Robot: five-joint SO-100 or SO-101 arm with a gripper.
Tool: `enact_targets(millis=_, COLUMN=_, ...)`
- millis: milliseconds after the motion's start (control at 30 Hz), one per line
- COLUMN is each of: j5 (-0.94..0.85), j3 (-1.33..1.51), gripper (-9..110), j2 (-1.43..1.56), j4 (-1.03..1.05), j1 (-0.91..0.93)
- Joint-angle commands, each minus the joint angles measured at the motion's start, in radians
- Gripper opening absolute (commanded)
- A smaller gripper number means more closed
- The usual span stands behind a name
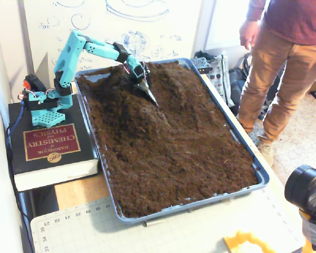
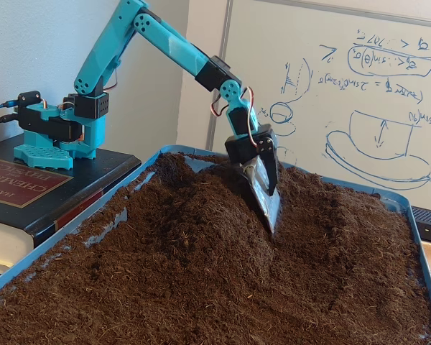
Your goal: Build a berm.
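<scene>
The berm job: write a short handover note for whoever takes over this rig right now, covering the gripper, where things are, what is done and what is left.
Gripper: carries a metal scoop blade, tip down in the soil on the berm's slope; open or shut cannot be told.
Berm: a raised mound at the arm's end of the blue tray.
Done: mound already stands above the flatter soil.
Left: likely more soil to be pulled up and the ridge shaped.
</scene>
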Motion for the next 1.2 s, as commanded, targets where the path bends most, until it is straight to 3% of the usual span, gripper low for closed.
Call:
enact_targets(millis=0, j5=0.041, j3=-0.078, gripper=0, j2=0.176, j4=-0.006, j1=0.017)
enact_targets(millis=167, j5=0.206, j3=-0.094, gripper=0, j2=0.311, j4=0.017, j1=0.003)
enact_targets(millis=300, j5=0.245, j3=-0.006, gripper=0, j2=0.489, j4=0.198, j1=-0.051)
enact_targets(millis=467, j5=0.210, j3=0.121, gripper=0, j2=0.770, j4=0.560, j1=-0.078)
enact_targets(millis=667, j5=0.003, j3=0.391, gripper=0, j2=1.063, j4=0.897, j1=-0.064)
enact_targets(millis=900, j5=-0.129, j3=0.795, gripper=0, j2=1.356, j4=0.793, j1=0.067)
enact_targets(millis=1167, j5=-0.167, j3=1.058, gripper=0, j2=1.454, j4=0.413, j1=0.227)
